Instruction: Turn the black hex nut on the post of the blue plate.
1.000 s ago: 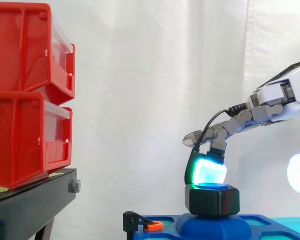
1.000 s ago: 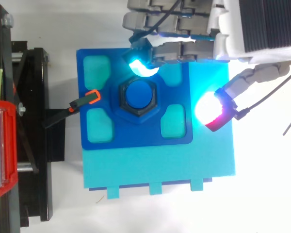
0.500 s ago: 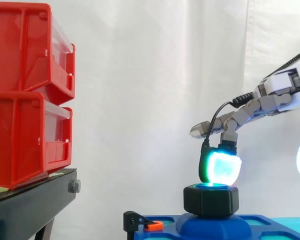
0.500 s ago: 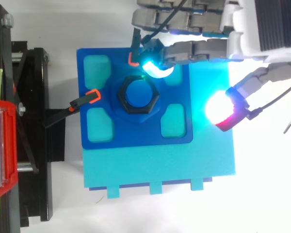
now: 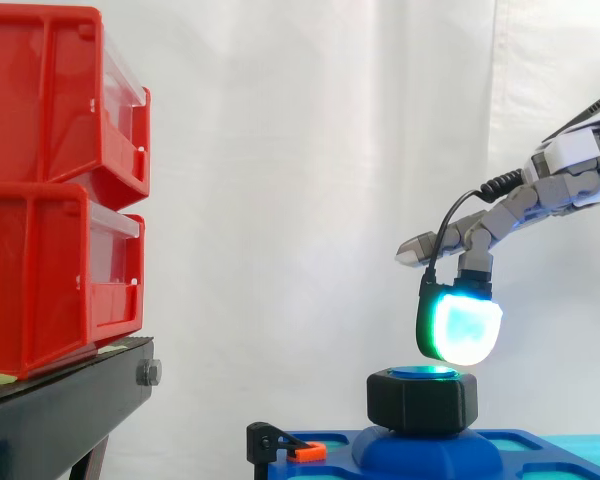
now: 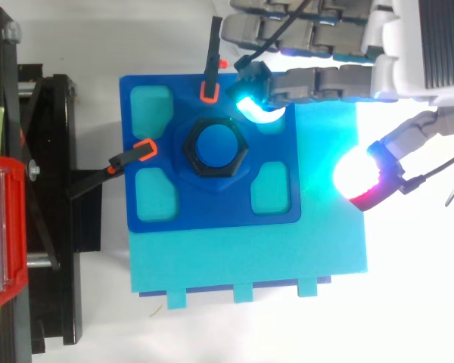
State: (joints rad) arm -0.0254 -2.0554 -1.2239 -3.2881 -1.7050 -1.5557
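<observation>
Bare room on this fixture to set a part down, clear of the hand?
Free: the cyan base strip between the blue plate and the base's notched edge, lowest in the top view. Right of the plate is bare, but a glowing pad hangs over it. Crowded: plate's upper edge, clamp plus hand; left edge, second clamp.
</observation>
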